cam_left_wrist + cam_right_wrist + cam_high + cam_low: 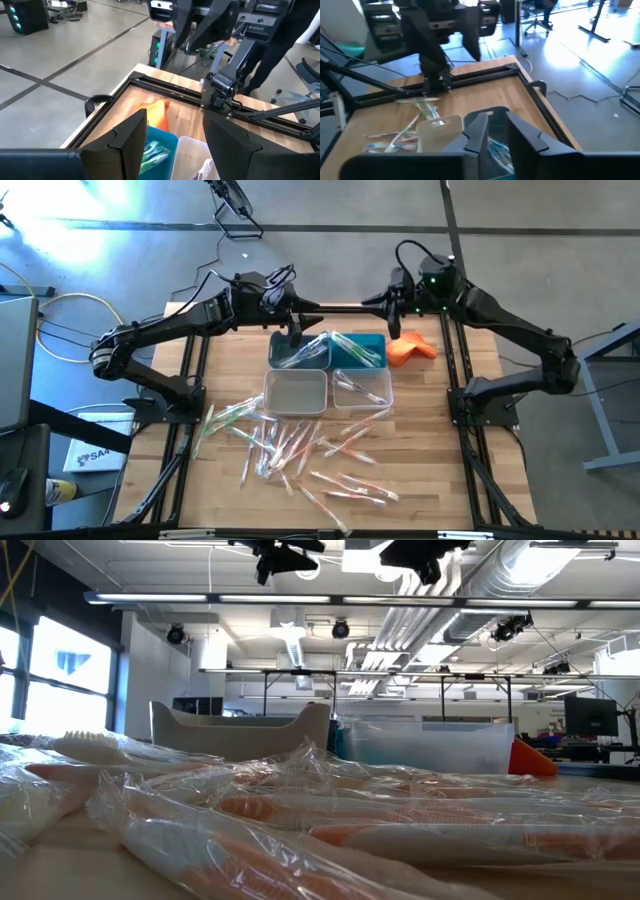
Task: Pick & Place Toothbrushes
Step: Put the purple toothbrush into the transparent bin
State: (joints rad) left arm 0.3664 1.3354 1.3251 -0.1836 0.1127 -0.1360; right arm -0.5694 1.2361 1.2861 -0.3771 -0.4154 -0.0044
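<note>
Toothbrushes [300, 448], wrapped, scattered on table [420, 470], some in bins [326, 352]: light, stiff, slippery film, likely best pinched mid-handle; left hand [295, 338] half open, empty, over bins; right hand [392, 332] nearly closed, apparently empty.

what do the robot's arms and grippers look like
Both arms are dark, nearly black, jointed links with black cables looped at the wrists. The left gripper has two broad, flat, angular dark fingers; the right gripper has the same. Small green lights glow near the right arm's wrist.
</note>
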